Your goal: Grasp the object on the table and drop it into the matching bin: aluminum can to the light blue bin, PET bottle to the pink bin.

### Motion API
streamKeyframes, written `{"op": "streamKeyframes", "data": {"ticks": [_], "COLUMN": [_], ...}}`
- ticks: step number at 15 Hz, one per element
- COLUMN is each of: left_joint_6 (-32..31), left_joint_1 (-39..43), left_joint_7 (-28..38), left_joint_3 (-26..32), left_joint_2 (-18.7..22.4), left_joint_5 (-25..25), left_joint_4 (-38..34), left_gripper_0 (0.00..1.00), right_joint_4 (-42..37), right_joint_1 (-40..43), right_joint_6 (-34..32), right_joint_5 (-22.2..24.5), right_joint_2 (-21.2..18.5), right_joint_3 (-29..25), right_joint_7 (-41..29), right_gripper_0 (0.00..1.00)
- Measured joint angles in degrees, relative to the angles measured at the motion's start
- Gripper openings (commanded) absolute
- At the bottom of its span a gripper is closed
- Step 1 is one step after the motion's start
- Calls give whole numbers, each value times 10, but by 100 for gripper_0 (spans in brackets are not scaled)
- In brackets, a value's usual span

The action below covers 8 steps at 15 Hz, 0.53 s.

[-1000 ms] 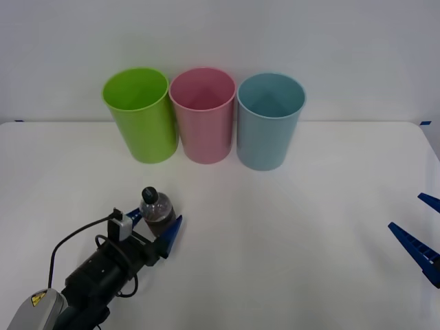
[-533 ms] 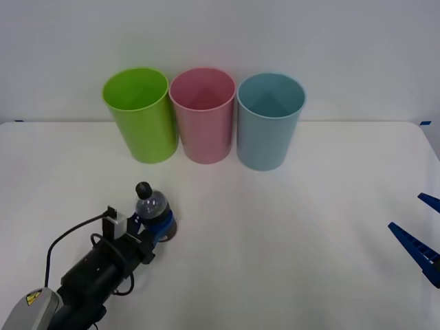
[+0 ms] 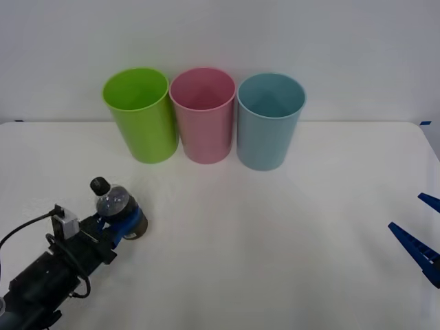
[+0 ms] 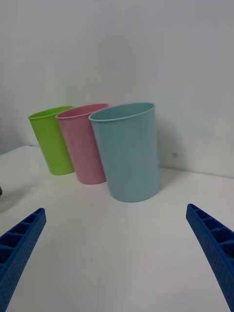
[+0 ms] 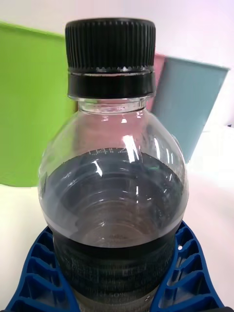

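The PET bottle (image 3: 114,205), clear with a black cap and a dark label, is clamped in my left gripper (image 3: 127,224) over the table's (image 3: 275,240) left front, tilted with its cap leaning left. Up close in the left wrist view, the bottle (image 5: 112,195) fills the space between the blue fingers (image 5: 34,273). The pink bin (image 3: 203,113) stands at the back between a lime green bin (image 3: 139,113) and the light blue bin (image 3: 269,120). My right gripper (image 3: 423,230) hangs open at the table's right edge, and it (image 4: 117,258) faces the light blue bin (image 4: 127,151) and the pink bin (image 4: 83,144).
The three bins stand side by side in a row near the back wall. The lime green bin (image 5: 29,97) is the one closest to the held bottle. Bare white tabletop stretches between the two arms.
My left gripper closed on the bottle, then moved left and back toward the robot with it. The right arm has stayed still.
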Motion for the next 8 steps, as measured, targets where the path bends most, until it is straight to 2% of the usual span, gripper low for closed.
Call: {"op": "streamKeyframes", "data": {"ticks": [3, 6, 8], "left_joint_6": [0, 3, 21], "left_joint_1": [24, 31, 31], "left_joint_7": [6, 18, 49], "left_joint_3": [3, 7, 8], "left_joint_2": [32, 35, 35], "left_joint_5": [43, 59, 61], "left_joint_4": [-34, -70, -105], "left_gripper_0": [0, 0, 0], "right_joint_4": [0, 0, 0], "right_joint_1": [0, 0, 0], "right_joint_6": [0, 0, 0], "right_joint_5": [0, 0, 0], "right_joint_2": [0, 0, 0], "right_joint_3": [0, 0, 0], "right_joint_7": [0, 0, 0], "right_gripper_0": [100, 100, 100]}}
